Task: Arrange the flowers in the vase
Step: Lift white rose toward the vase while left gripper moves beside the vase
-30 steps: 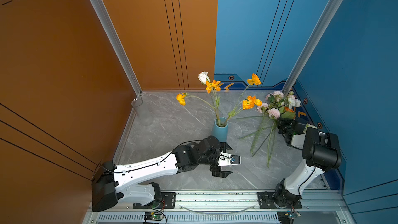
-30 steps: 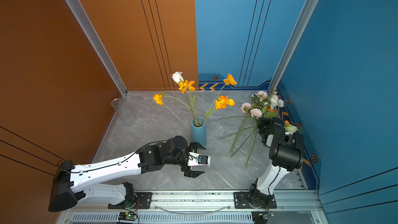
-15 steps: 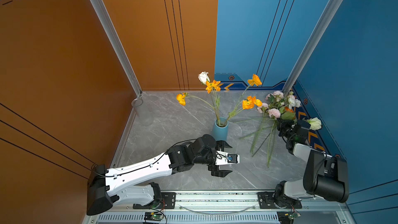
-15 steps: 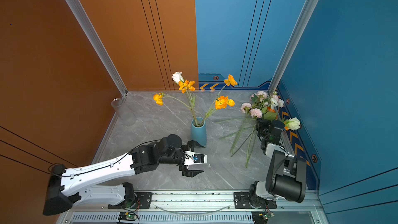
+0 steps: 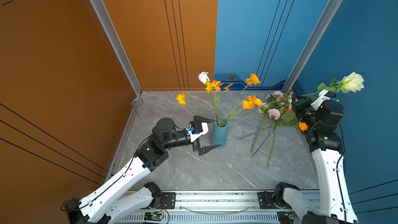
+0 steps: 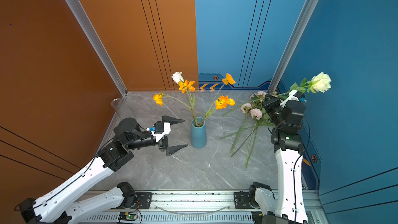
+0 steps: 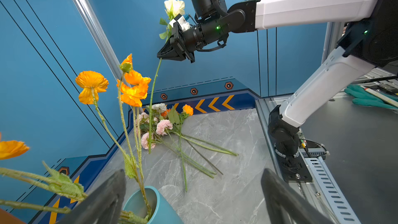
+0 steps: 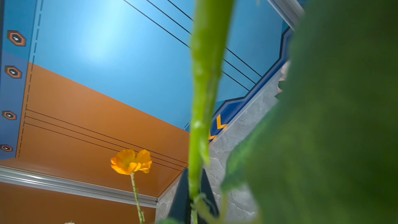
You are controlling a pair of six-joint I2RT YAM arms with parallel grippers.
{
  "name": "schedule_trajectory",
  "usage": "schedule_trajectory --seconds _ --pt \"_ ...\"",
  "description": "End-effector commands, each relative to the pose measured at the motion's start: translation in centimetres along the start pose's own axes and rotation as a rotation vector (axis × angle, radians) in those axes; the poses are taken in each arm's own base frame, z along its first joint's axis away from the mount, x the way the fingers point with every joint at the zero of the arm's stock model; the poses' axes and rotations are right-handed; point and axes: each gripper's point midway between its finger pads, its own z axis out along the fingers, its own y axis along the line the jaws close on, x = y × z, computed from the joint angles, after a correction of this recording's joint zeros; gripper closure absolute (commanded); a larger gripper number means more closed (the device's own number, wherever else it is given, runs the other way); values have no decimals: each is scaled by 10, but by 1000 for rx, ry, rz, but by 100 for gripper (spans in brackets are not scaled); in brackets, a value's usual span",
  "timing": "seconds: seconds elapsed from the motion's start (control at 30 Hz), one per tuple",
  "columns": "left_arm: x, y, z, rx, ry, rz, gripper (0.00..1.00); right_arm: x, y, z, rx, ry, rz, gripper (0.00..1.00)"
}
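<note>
A teal vase (image 5: 219, 133) (image 6: 198, 133) stands mid-table holding several orange flowers (image 5: 251, 102) and a white one (image 5: 203, 77). My left gripper (image 5: 217, 133) (image 7: 193, 170) is open at the vase's left side. Its two fingers point toward the vase (image 7: 150, 205) without touching it. More flowers (image 5: 274, 114) (image 7: 163, 126), pink, white and orange, lie in a bunch at the right. My right gripper (image 7: 161, 56) (image 8: 195, 199) is raised above that bunch, shut on the green stem of a white rose (image 5: 353, 82) (image 6: 322, 82). The stem's end hangs free above the table.
A clear glass cup (image 5: 137, 102) sits in the back left corner. Orange and blue walls close in the back and both sides. A metal rail (image 5: 215, 197) with the arm bases runs along the front. Green gloves (image 7: 366, 98) lie off the table.
My right arm has lifted the white rose out of the bunch, up and to the right. My left gripper has moved from in front of the vase to its left side, still open.
</note>
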Motion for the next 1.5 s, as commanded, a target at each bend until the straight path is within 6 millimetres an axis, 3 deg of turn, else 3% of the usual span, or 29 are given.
schedule_trajectory --seconds 0.0,0.1,0.23,0.5,0.63,0.73,1.0,1.2,1.43,1.47 --pt "5 -1 3 40 -11 -52 2 -28 29 -12 22 -60 -155 100" --pt "11 7 5 14 6 -61 2 -55 81 -26 -103 -167 -232 100" --pt "16 16 3 -15 18 -66 2 -70 138 -49 -257 -286 -308 100" --pt "17 34 -8 -85 25 -56 2 -61 204 -85 -575 -356 -323 100" --pt "18 40 -12 -111 27 -50 2 -58 215 -100 -631 -356 -321 100" --pt "16 42 -15 -122 24 -45 2 -46 220 -88 -632 -246 -307 100" --pt "14 48 -22 -157 24 -29 2 10 236 -44 -695 76 -290 100" --pt "17 56 -29 -199 46 -12 2 49 236 -31 -634 241 -369 100" --pt "18 61 -32 -212 49 -18 2 84 217 -19 -557 376 -408 100" --pt "19 62 -31 -212 51 -20 2 83 223 -22 -572 380 -415 100"
